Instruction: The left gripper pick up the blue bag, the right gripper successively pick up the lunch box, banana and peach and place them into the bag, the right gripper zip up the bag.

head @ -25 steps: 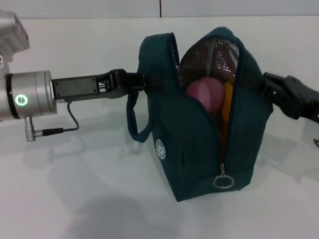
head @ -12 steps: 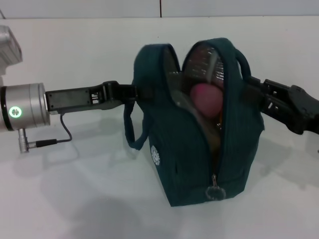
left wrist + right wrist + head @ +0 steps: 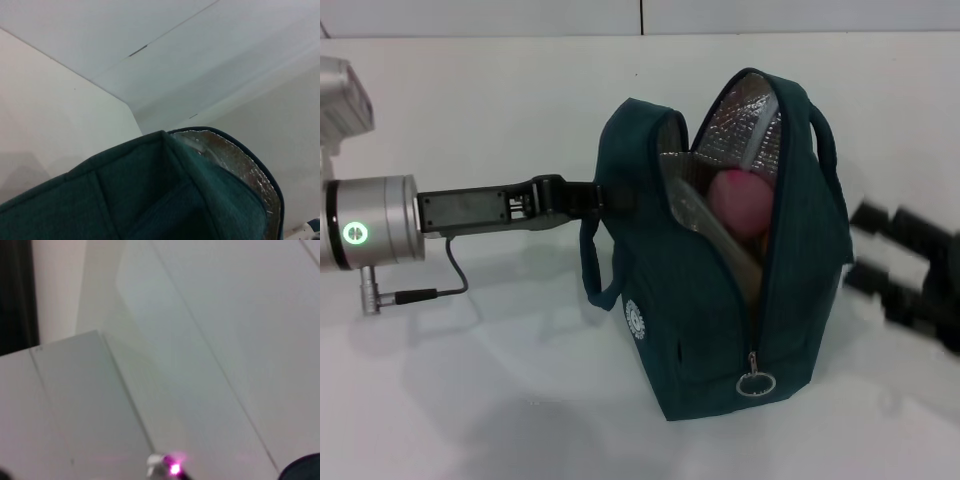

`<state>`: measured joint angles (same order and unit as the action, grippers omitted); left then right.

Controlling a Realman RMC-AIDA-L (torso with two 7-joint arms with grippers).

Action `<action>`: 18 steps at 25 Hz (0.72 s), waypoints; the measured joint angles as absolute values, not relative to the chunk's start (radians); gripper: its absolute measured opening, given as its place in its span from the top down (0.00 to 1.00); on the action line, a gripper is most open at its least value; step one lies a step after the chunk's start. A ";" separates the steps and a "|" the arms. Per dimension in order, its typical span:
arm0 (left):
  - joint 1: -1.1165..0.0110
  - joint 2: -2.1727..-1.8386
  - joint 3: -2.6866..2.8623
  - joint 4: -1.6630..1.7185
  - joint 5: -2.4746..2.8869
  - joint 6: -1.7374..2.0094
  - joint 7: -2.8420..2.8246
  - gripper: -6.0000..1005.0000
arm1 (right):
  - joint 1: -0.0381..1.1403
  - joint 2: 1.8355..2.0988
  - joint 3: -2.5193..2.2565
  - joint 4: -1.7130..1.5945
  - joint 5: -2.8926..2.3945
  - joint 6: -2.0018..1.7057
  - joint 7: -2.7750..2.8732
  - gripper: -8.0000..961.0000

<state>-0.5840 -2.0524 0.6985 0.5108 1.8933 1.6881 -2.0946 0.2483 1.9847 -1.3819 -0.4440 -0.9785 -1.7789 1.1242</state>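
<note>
The blue bag (image 3: 710, 300) stands upright on the white table, its top gaping and showing the silver foil lining (image 3: 750, 125). Its ring zip pull (image 3: 756, 385) hangs low on the front seam. Inside, the pink peach (image 3: 740, 200) sits high. Left of it a clear plastic edge looks like the lunch box (image 3: 688, 205). A yellow-orange sliver below the peach is the banana (image 3: 751, 268). My left gripper (image 3: 610, 195) is shut on the bag's left top edge; the left wrist view shows the bag's fabric (image 3: 150, 200) close up. My right gripper (image 3: 862, 245) hovers right of the bag, apart from it, fingers spread and empty.
The left arm (image 3: 470, 210) reaches in level from the left, and its cable (image 3: 450, 280) hangs in a loop beneath it. The bag's loose left handle (image 3: 592, 270) droops at its side. The right wrist view shows mostly white surfaces and a small pink light (image 3: 172, 469).
The right gripper has let go of the bag's right side and drawn back to the right. The bag's top has spread wider and the bag has stayed about where it was.
</note>
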 joint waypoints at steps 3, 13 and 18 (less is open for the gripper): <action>-0.577 -2.052 0.699 0.511 1.895 1.684 -2.091 0.89 | 0.222 1.994 -1.381 -0.436 -1.055 -1.795 1.018 0.25; -0.578 -2.055 0.696 0.511 1.890 1.667 -2.077 0.88 | 0.235 2.011 -1.416 -0.164 -1.106 -1.736 0.670 0.22; -0.581 -2.059 0.697 0.511 1.892 1.668 -2.078 0.88 | 0.245 2.012 -1.484 -0.167 -1.108 -1.696 0.660 0.23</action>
